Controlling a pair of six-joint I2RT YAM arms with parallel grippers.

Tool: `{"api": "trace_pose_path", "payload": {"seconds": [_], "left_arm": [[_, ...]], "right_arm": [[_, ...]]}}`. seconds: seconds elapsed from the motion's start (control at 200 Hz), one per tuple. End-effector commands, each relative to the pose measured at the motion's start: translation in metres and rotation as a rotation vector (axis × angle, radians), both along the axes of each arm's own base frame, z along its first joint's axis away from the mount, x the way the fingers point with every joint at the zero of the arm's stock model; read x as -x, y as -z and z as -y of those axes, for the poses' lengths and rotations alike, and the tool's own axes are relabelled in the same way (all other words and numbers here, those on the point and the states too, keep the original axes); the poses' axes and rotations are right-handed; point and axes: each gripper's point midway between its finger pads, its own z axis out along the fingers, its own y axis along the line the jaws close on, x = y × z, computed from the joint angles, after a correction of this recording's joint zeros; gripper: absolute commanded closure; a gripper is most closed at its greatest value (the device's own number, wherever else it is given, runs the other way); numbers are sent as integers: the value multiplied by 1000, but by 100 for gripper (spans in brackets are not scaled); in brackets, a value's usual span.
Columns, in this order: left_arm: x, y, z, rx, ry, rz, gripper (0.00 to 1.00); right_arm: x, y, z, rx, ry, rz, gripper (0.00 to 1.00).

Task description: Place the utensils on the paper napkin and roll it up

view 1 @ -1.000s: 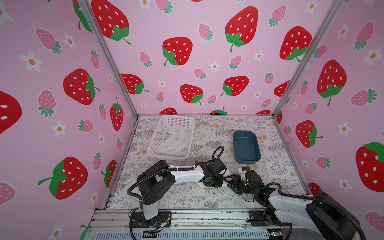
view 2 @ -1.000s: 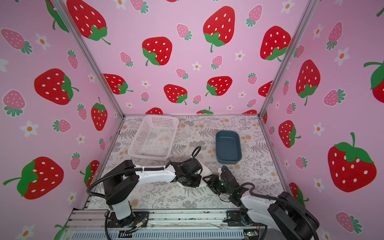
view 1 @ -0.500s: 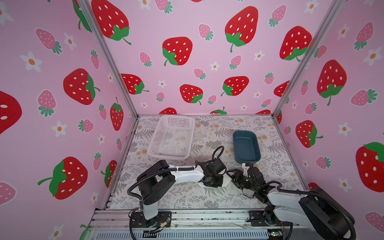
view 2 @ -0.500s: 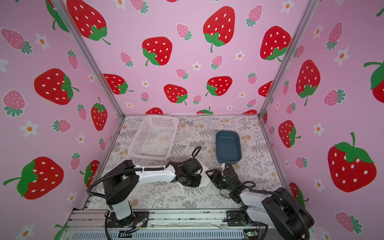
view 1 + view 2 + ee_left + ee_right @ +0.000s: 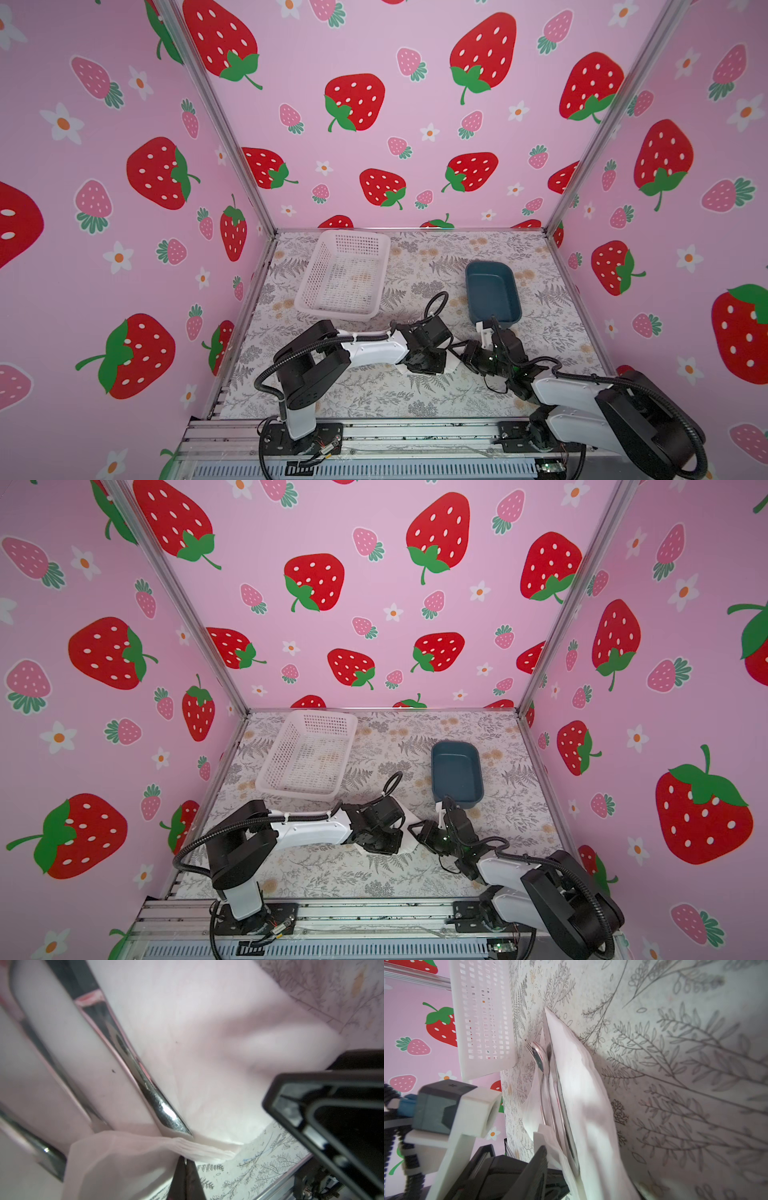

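On the fern-print table (image 5: 374,395), slim metal utensils (image 5: 539,1059) are lying within the half-folded thin white paper napkin (image 5: 581,1095), limp, likely tearing easily, best taken at its layered edge, where the left hand (image 5: 185,1167) is pinching; right hand (image 5: 463,353) unreadable.

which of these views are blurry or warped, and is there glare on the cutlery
In both top views: sharp, evenly lit, but wide-angle, so the frame posts lean outward. Left wrist view: too close, paper napkin soft with a pink cast, bright glare on one utensil handle. Right wrist view: white basket fairly crisp, napkin's near end smeared.
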Motion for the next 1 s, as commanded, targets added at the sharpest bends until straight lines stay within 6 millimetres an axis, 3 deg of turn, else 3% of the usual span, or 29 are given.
{"api": "trace_pose_path", "payload": {"seconds": [0.0,0.145,0.485,0.71,0.995], "left_arm": [[-7,-13,6,9,-5,31,98],[-7,-12,6,9,-6,31,98],[-8,-12,5,13,-21,33,98],[-8,-12,6,13,-23,32,98],[-8,-16,2,19,-38,40,98]], "right_arm": [[0,1,0,35,-28,14,59],[2,2,0,42,-41,12,67],[0,-15,-11,24,-84,64,87],[0,-31,-29,7,-131,102,92],[3,-33,-49,8,-146,97,93]]}}
